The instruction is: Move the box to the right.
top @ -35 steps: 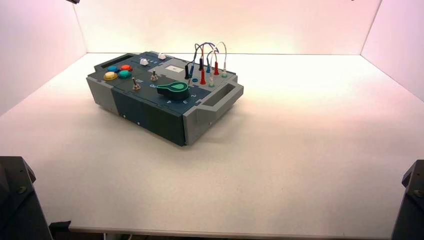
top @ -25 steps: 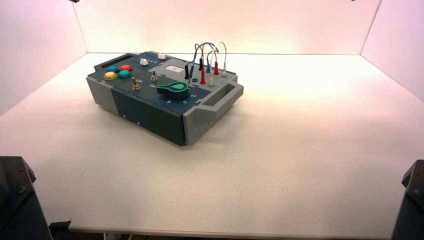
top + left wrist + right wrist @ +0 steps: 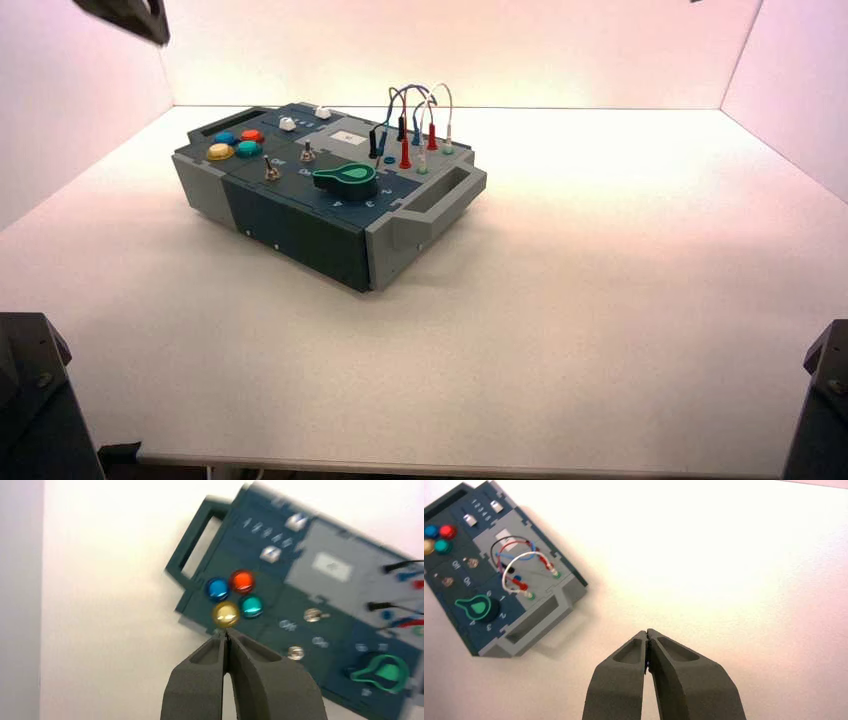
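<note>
The box (image 3: 300,215) stands turned on the left half of the white table, grey and dark blue, with a handle (image 3: 440,190) at its right end. On top are four coloured buttons (image 3: 236,144), a green knob (image 3: 347,178), toggle switches and plugged-in wires (image 3: 412,120). My left arm (image 3: 125,15) hangs high over the back left corner. My left gripper (image 3: 226,632) is shut and empty, over bare table just off the box's left end. My right gripper (image 3: 647,632) is shut and empty, high over bare table to the right of the box (image 3: 499,570).
The white table (image 3: 620,260) stretches wide to the right of the box. White walls (image 3: 450,50) close the back and both sides. Dark arm bases stand at the front left corner (image 3: 30,400) and the front right corner (image 3: 820,400).
My left arm has come down and in at the top left of the high view. The box has not moved.
</note>
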`<state>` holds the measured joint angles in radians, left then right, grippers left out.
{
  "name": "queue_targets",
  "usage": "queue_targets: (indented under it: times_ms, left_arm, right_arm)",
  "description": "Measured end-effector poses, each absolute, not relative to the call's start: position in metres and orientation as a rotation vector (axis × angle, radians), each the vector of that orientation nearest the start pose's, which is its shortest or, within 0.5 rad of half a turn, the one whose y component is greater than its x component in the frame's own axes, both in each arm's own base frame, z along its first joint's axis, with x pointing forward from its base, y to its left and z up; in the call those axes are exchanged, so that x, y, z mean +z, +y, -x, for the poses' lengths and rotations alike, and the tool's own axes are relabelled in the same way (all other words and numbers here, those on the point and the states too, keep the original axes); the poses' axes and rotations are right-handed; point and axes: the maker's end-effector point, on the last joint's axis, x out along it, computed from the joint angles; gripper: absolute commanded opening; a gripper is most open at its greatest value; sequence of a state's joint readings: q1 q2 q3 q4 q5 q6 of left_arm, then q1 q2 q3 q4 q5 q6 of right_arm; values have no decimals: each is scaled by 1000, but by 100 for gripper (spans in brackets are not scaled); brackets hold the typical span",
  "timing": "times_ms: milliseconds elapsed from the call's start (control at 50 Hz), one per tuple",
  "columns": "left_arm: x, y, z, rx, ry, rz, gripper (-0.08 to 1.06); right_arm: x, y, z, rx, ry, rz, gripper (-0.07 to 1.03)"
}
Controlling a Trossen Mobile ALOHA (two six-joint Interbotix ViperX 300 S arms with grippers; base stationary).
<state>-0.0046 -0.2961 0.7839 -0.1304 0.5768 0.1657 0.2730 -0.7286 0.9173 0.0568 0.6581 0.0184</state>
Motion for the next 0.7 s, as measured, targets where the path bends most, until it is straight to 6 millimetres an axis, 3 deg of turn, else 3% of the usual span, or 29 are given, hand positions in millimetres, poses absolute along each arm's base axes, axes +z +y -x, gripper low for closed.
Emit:
queue_targets:
  times_ms: [100, 420, 580, 700]
  left_arm:
    - [125, -6, -329, -79, 1107, -3, -3]
    - [122, -4, -377, -80, 1116, -8, -3]
    - [104, -2, -394, -78, 1156, -9, -3]
    - [84, 6, -395, -66, 1216, -2, -3]
  right_arm:
    - [196, 87, -244, 297, 877, 42, -2]
    - [185, 116, -240, 382, 914, 16, -2]
    - [176, 128, -237, 415, 950, 27, -2]
    - [173, 129, -237, 416, 962, 29, -2]
